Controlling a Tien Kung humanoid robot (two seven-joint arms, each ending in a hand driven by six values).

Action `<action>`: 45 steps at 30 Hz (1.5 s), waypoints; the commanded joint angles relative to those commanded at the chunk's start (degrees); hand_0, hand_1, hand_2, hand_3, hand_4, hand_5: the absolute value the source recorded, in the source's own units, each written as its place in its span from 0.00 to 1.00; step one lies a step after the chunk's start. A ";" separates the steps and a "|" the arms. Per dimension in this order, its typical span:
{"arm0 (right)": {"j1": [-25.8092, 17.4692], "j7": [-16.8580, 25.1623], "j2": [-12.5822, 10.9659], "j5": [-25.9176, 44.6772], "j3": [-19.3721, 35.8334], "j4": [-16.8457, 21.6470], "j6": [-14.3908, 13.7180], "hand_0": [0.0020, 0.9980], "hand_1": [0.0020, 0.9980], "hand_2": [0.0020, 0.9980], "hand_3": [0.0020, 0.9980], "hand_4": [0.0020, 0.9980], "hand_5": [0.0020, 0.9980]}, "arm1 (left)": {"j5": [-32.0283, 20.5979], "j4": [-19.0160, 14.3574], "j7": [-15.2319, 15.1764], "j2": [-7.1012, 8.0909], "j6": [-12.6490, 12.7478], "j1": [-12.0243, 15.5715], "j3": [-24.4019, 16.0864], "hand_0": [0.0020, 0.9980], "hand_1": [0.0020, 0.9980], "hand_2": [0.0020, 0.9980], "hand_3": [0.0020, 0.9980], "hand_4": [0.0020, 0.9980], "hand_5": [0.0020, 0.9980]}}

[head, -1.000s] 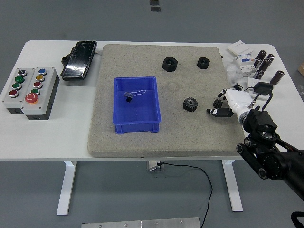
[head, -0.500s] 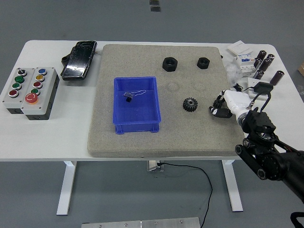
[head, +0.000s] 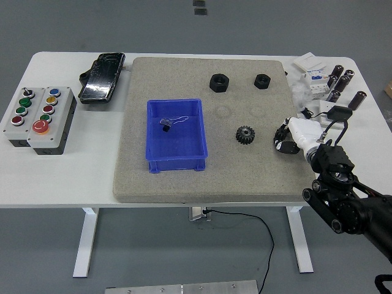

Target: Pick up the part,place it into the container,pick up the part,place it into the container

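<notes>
Right now I see the white surface (head: 73, 177) filling most of my head view, with a large grey foam mat (head: 184, 177) laid over its middle. On the mat's left-centre sits the blue container (head: 176, 156), an open bin with a small dark part (head: 164, 127) and a thin wire loop lying on its floor near the far wall.

From the lower right corner my right arm (head: 349, 202) reaches in, black with a white wrist shell. Its robot hand (head: 288, 139) sits at the mat's right edge with the fingers curled in together; I cannot tell whether they are clamped on anything, as the dark shapes beneath them are too small to read. I do not see my left arm.

Left of the mat stands a grey button box (head: 38, 117) with coloured push buttons, and behind it a black glossy device (head: 101, 78) lies tilted at the mat's far left corner.

On the mat, a black gear (head: 245, 135) lies to the right of the container and just left of the robot hand, apart from both. Two black hex nuts rest near the far edge, the larger (head: 219, 82) left of the smaller (head: 263, 81).

At the far right corner of the surface are white electrical modules (head: 311, 76) and several dark cylinders (head: 342, 81).
</notes>
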 joint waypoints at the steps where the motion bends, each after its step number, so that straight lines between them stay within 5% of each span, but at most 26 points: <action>1: 0.00 -0.07 0.00 -0.10 -0.07 0.05 -0.08 0.33 0.55 0.58 0.68 0.43 0.15 | 0.03 0.00 0.01 -0.01 0.00 -0.01 -0.04 0.68 0.67 0.59 0.62 0.71 0.30; 2: -0.01 -0.13 -0.01 -0.18 -0.13 0.11 -0.16 0.33 0.56 0.51 0.68 0.33 0.06 | 0.04 0.00 0.02 -0.01 0.00 -0.01 -0.04 0.67 0.67 0.59 0.62 0.71 0.30; 18: 0.44 -0.58 -0.17 0.44 -1.08 2.88 -1.07 0.33 0.57 0.45 0.68 0.31 0.03 | 0.11 0.00 0.09 -0.06 -0.04 0.04 -0.15 0.67 0.67 0.59 0.62 0.71 0.30; 24: 2.38 -1.40 0.18 1.36 -5.19 8.49 -0.90 0.33 0.57 0.45 0.68 0.32 0.04 | 0.08 0.00 0.17 -0.03 -0.05 0.15 -0.16 0.68 0.67 0.59 0.62 0.71 0.30; 31: 5.30 -2.65 3.50 -0.53 -10.85 16.26 -0.28 0.33 0.57 0.45 0.68 0.33 0.05 | 0.33 0.00 0.18 0.00 -0.09 0.13 -0.31 0.68 0.67 0.59 0.62 0.71 0.30; 37: 9.15 -2.36 6.28 0.46 -17.52 18.53 -1.69 0.33 0.57 0.46 0.68 0.33 0.06 | 0.64 0.00 0.25 0.06 -0.12 0.19 -0.49 0.67 0.67 0.59 0.62 0.71 0.30; 38: 9.64 -2.29 6.62 0.61 -18.58 18.43 -1.84 0.33 0.57 0.61 0.68 0.45 0.11 | 0.68 0.00 0.24 0.08 -0.12 0.19 -0.51 0.68 0.67 0.59 0.62 0.71 0.30; 45: 10.61 -2.12 7.88 -0.23 -20.81 18.14 -3.53 0.33 0.56 0.63 0.68 0.47 0.13 | 0.90 0.00 0.30 -0.02 -0.14 0.30 -0.62 0.68 0.67 0.59 0.62 0.71 0.30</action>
